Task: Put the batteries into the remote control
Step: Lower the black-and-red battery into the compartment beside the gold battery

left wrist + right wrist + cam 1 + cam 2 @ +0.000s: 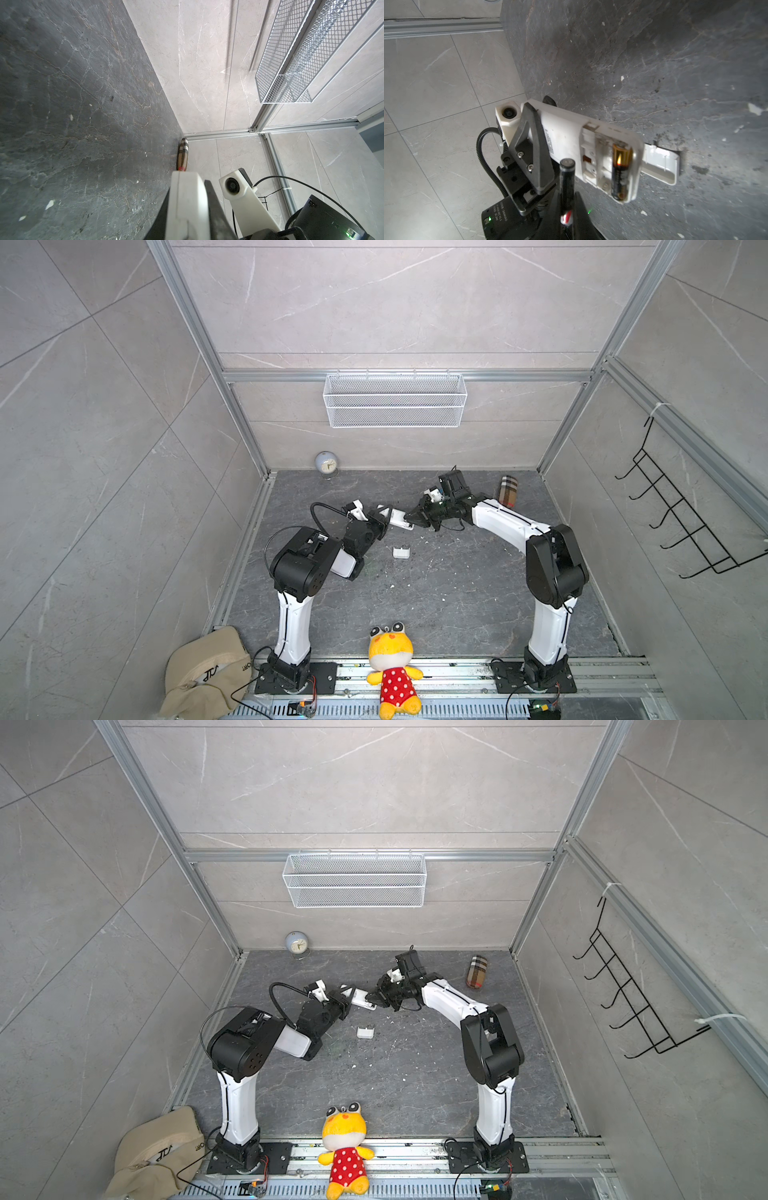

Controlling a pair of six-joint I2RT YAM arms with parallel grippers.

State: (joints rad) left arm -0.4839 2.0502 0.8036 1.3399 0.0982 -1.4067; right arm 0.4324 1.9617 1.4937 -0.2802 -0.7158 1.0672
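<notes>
Remote [566,133] held off tabletop [457,605], midway between side edges, nearer back edge; bay open. One battery [620,166] seated, other slot empty. Left jaws clenched on remote's closed half. Right jaws grasping second battery [566,180], just short of bay. Cover [401,552] loose on tabletop. Likely light, stiff, slick shell: grip long edges. Battery smooth, may slip: pinch mid-body.

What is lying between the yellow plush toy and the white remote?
A small white cover piece lies on the tabletop, nearer the remote control; both top views show it.
</notes>
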